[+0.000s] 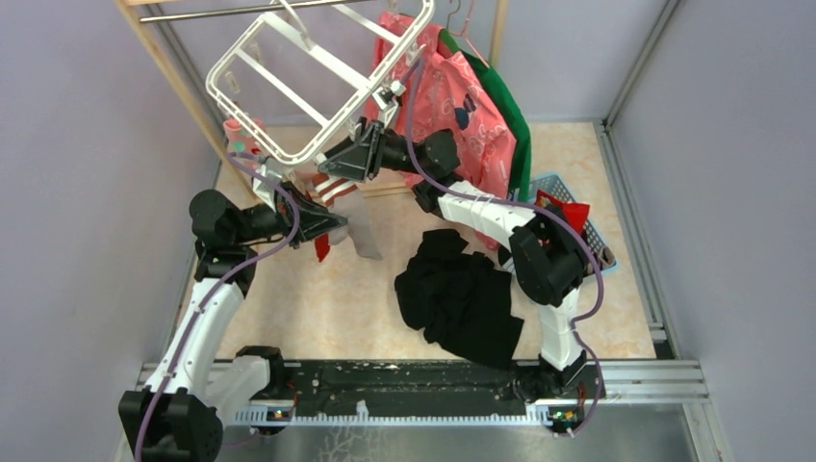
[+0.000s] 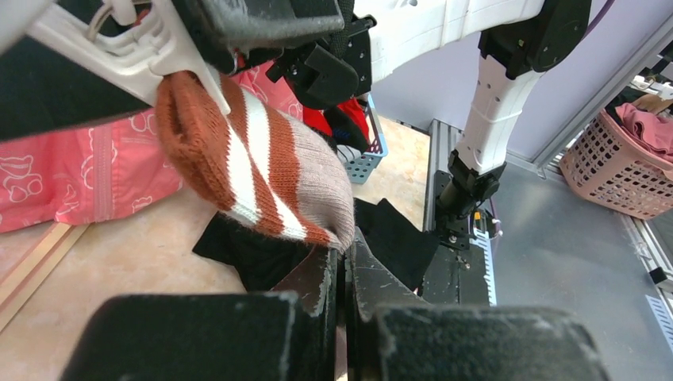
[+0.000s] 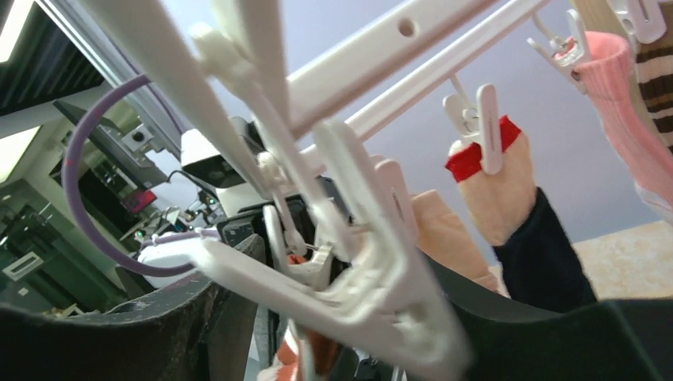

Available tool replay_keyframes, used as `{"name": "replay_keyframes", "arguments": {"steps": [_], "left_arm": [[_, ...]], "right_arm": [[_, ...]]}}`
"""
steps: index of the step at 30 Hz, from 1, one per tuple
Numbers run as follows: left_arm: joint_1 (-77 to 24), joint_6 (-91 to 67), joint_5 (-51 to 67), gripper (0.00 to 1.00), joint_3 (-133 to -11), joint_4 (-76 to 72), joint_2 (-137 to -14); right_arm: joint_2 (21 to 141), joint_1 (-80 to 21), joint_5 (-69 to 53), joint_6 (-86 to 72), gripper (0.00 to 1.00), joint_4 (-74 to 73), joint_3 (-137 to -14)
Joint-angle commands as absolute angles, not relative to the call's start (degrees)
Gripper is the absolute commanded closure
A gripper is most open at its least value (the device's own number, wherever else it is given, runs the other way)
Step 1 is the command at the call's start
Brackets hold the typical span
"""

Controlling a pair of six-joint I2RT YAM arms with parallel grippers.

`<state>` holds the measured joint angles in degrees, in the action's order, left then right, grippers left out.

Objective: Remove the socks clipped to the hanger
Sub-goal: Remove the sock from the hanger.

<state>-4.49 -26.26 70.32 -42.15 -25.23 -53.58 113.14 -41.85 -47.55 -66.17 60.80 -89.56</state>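
The white hanger [image 1: 289, 87] hangs tilted from the rail at the back. A sock with rust and white stripes and a beige toe [image 2: 262, 159] hangs from one of its clips [image 2: 151, 40]. My left gripper [image 2: 347, 246] is shut on this sock's lower edge; it shows under the rack in the top view [image 1: 332, 229]. My right gripper [image 1: 339, 164] is at the rack's lower corner, its fingers still open around a white clip [image 3: 373, 270]. A red-cuffed beige and navy sock [image 3: 496, 190] and a pink sock [image 3: 627, 103] hang from other clips.
A pink printed shirt [image 1: 452, 106] and a green garment [image 1: 508, 111] hang behind the right arm. A black cloth heap [image 1: 462, 298] lies on the table. A blue basket [image 1: 577, 217] stands at the right. A wooden rail post [image 1: 173, 77] slants at the left.
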Motion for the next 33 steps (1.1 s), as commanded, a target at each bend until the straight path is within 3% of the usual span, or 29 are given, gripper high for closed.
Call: {"name": "replay_keyframes", "arguments": {"steps": [1, 13, 23, 33], "left_arm": [[-4.48, -24.75, 70.94, 1.00, -41.75, -25.22, -53.22], [-4.48, -23.88, 70.90, 1.00, -41.52, -24.52, -53.08], [-4.40, -22.58, 73.04, 1.00, -41.21, -24.30, -52.41], [-4.39, -21.69, 73.63, 1.00, -40.85, -24.03, -52.12]], "right_arm": [[113.30, -42.28, -47.63, -68.38, 0.43, 65.40, -93.87], [113.69, -42.52, -47.31, -69.84, 0.66, 63.38, -95.78], [114.90, -42.82, -49.55, -68.05, 0.39, 62.88, -94.56], [115.86, -43.64, -50.85, -68.54, 0.38, 64.07, -94.28]]}}
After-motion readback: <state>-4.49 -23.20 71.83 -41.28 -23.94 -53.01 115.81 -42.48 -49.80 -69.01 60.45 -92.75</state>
